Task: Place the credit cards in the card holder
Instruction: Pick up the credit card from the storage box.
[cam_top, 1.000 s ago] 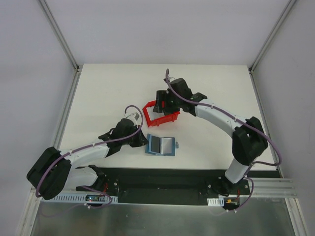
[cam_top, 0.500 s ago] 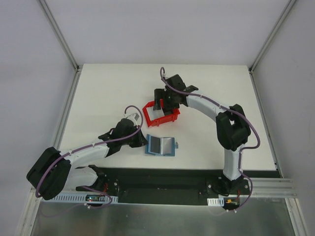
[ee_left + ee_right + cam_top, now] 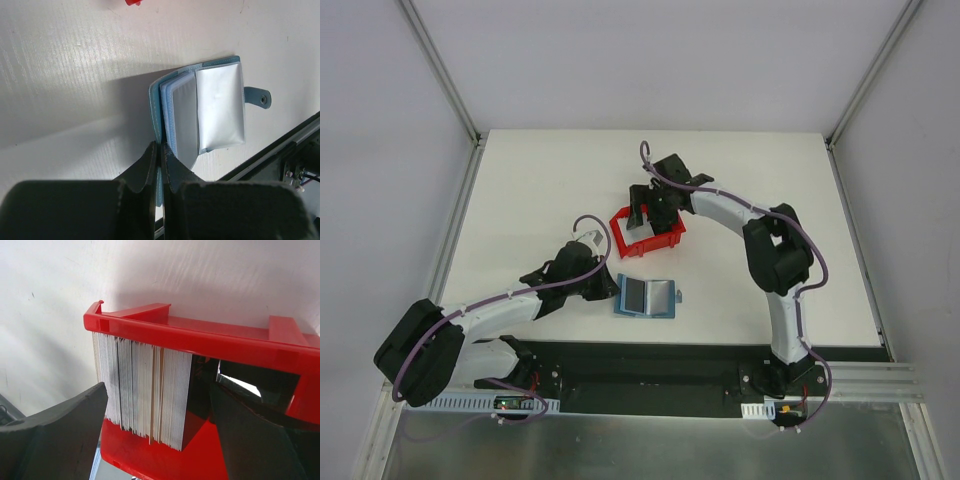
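Observation:
The teal-blue card holder (image 3: pixel 648 296) lies open on the table, its clear pockets up, and sits right of centre in the left wrist view (image 3: pixel 210 115). My left gripper (image 3: pixel 611 287) is shut on the holder's left cover edge (image 3: pixel 161 150). The credit cards (image 3: pixel 145 390), a thick stack of white cards standing on edge, sit in the red bin (image 3: pixel 200 340). My right gripper (image 3: pixel 160 410) is open and straddles the stack, one finger on each side, not closed on it. In the top view the right gripper (image 3: pixel 650 212) is over the red bin (image 3: pixel 668 238).
The red bin stands just behind the card holder near the table's middle. A black rail (image 3: pixel 650 365) runs along the near edge, close to the holder's clasp tab (image 3: pixel 257 97). White table (image 3: pixel 540 190) surrounds both.
The right arm has folded in and its gripper has shifted left and down over the red bin onto the card stack. The left arm and the card holder have not moved.

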Available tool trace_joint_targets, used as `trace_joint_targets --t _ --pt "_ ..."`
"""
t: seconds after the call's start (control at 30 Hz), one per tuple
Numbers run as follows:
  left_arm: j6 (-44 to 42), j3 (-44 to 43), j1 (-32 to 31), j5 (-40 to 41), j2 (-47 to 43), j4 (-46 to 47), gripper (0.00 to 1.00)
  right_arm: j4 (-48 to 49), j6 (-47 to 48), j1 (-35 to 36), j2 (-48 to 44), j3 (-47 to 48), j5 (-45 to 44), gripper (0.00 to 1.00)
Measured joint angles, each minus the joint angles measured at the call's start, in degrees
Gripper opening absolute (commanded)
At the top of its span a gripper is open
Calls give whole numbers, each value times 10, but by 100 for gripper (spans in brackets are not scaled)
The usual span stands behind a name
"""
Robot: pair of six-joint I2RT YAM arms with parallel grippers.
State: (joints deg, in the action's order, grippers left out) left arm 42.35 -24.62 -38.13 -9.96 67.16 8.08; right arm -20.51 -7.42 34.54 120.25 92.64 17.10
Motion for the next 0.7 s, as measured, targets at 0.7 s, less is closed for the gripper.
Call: trace_joint_targets --t 0.7 --pt "-2 -5 0 0 3 -3 0 17 -5 -18 0 -7 44 58"
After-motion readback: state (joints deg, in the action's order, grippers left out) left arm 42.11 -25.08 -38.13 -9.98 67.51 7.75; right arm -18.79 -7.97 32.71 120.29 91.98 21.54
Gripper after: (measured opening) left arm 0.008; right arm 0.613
